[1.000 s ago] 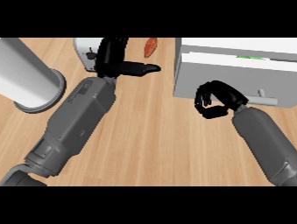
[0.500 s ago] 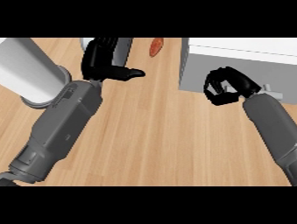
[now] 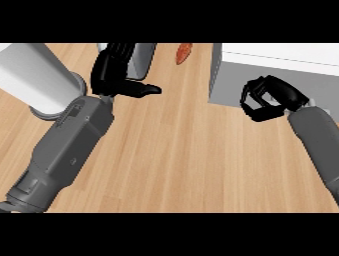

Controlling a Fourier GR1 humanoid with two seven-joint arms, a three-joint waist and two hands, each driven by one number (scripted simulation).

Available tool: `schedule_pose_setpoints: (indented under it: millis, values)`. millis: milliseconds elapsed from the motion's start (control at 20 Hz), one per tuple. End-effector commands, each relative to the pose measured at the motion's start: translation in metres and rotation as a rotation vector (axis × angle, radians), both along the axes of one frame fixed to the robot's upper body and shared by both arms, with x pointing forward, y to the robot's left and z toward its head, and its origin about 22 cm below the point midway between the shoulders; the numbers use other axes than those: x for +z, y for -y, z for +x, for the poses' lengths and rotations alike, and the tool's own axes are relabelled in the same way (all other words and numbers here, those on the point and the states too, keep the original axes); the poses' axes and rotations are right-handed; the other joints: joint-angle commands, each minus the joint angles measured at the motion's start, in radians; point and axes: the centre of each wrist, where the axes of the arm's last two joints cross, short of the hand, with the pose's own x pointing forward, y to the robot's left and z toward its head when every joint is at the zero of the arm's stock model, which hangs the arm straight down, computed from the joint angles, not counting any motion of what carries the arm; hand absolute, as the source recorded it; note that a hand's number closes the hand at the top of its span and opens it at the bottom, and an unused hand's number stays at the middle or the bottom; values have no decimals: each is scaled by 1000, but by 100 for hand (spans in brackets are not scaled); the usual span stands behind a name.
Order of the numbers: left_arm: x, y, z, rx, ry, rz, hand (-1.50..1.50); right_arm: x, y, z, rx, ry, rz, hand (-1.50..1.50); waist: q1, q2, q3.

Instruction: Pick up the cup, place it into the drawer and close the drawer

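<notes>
The left hand [image 3: 116, 70] reaches up the wooden counter [image 3: 179, 150] toward the top edge of the view, its fingers straight and pointing away from the robot while the thumb sticks out to the right. The fingers lie over a pale grey thing, of which only a strip shows to the right of the hand; the strip runs up and down in the view, but what it is cannot be told because the hand hides most of it. Whether the fingers touch the grey thing or only hover above it is also unclear. Just right of the grey thing, near the top edge, a small orange-red thing [image 3: 184, 52] lies on the counter, narrow and slanted. At the upper right stands the white drawer unit [image 3: 290, 70], its grey front face turned toward the middle of the counter. The right hand [image 3: 264, 97] is in front of that face, fingers curled inward into a loose hook with nothing between them. At the upper left a tall white cylinder [image 3: 24, 75] rises from a round grey base, close beside the left forearm [image 3: 68, 145].
</notes>
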Motion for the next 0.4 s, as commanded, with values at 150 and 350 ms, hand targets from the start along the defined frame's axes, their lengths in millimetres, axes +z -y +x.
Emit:
schedule_pose_setpoints:
  millis: [150, 350]
  values:
    - [-6, -2, -5, -27, -3, -14, -150, 91, 32, 30, -203, 204, -30, 150, 51, 19, -9]
    - [-7, -6, -6, -30, -6, -24, -150, 93, 39, 27, -192, 188, -16, 150, 55, 20, -9]
